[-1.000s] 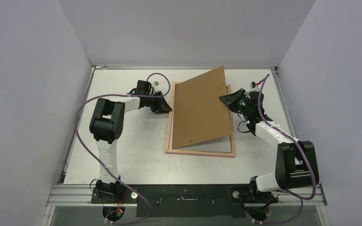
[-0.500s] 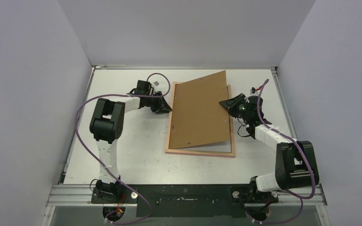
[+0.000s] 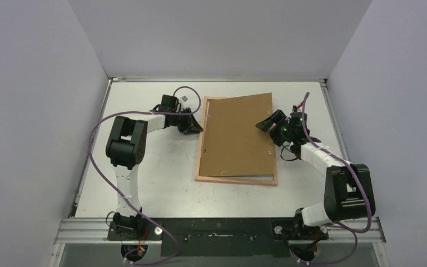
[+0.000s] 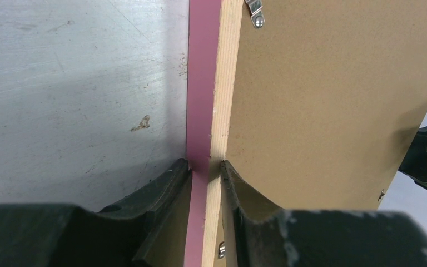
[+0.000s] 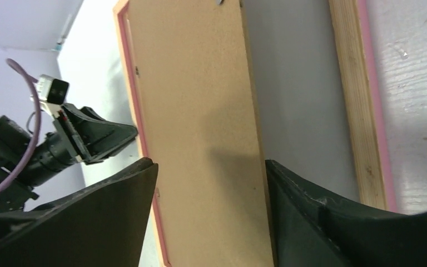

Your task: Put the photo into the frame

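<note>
The frame [image 3: 236, 180] lies back-up on the table, pale wood with a pink outer edge [image 4: 203, 83]. My left gripper [image 3: 196, 127] is shut on its left rail, one finger on each side [image 4: 205, 167]. A plain brown backing board [image 3: 236, 136] rests on the frame with its right side raised, slightly askew, leaving a grey strip [image 5: 300, 100] inside the right rail [image 5: 361, 111]. My right gripper [image 3: 267, 123] hovers over the board's right edge with its jaws wide apart [image 5: 211, 172], holding nothing. The photo is hidden.
A metal turn-clip [image 4: 254, 12] sits on the frame's back near the left rail. The grey tabletop [image 3: 155, 172] is bordered by a raised rail at the back and sides. The left arm's wrist [image 5: 61, 144] shows beyond the frame's far edge.
The backing board has dropped from a steep tilt to a gentler one, its right side still raised. My right gripper has opened and let go of it. The left gripper has stayed put.
</note>
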Motion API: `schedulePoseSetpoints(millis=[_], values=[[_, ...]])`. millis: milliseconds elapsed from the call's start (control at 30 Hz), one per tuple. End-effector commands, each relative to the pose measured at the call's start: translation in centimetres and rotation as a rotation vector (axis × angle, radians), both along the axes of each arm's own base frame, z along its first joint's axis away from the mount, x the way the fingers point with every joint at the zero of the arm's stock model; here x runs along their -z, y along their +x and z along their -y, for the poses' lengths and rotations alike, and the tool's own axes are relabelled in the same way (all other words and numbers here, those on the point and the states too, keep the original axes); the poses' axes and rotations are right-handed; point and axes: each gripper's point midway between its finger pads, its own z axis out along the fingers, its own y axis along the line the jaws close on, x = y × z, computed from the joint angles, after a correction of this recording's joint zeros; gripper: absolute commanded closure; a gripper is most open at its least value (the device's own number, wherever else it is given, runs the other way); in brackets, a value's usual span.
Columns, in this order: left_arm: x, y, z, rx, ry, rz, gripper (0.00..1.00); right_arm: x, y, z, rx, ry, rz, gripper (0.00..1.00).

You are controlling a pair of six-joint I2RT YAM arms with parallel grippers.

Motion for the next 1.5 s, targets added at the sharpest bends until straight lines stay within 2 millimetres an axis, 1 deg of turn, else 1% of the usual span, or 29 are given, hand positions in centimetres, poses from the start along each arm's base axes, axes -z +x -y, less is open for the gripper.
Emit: schedulePoseSetpoints(millis=[0, 167, 267, 400, 733, 867, 1000, 1100, 1167, 1233, 1367, 1467], values=[[1.1, 0.1, -0.2, -0.002, 0.025, -0.017, 0.76, -0.5, 1.3, 0.3, -0.068, -0.095, -0.013, 0.31], [1.2, 0.2, -0.3, -0.001, 0.023, -0.019, 0.76, 0.8, 1.8, -0.9, -0.172, -0.095, -0.055, 0.33], [1.1, 0.2, -0.4, -0.001, 0.021, -0.019, 0.76, 1.3, 1.7, -1.0, -0.193, -0.097, -0.072, 0.33], [1.1, 0.3, -0.3, 0.0, 0.017, -0.017, 0.76, 1.6, 1.4, -1.1, -0.206, -0.101, -0.083, 0.29], [1.0, 0.9, -0.4, -0.005, 0.019, -0.018, 0.76, 2.4, 1.0, 1.4, -0.218, -0.29, -0.165, 0.12], [0.9, 1.1, -0.5, -0.009, 0.022, -0.016, 0.76, 2.6, 0.6, 2.5, -0.221, -0.358, -0.201, 0.11], [0.8, 1.1, -0.7, -0.007, 0.033, -0.015, 0.75, 1.8, 0.4, 4.2, -0.197, -0.454, -0.222, 0.1], [0.8, 1.1, -1.0, 0.0, 0.051, -0.012, 0.7, 1.6, 0.4, 5.9, -0.146, -0.534, -0.248, 0.1], [0.8, 1.0, -1.1, 0.007, 0.067, -0.011, 0.64, 2.1, 0.3, 6.7, -0.119, -0.562, -0.28, 0.1], [0.7, 0.9, -1.3, 0.013, 0.078, -0.011, 0.6, 3.3, 0.0, 7.2, -0.106, -0.576, -0.326, 0.1], [0.6, 0.7, -1.4, 0.018, 0.087, -0.012, 0.55, 5.3, -0.1, 6.8, -0.103, -0.546, -0.37, 0.09], [0.9, 0.6, -1.4, 0.017, 0.091, -0.021, 0.54, 6.1, -0.2, 6.8, -0.091, -0.538, -0.394, 0.1]])
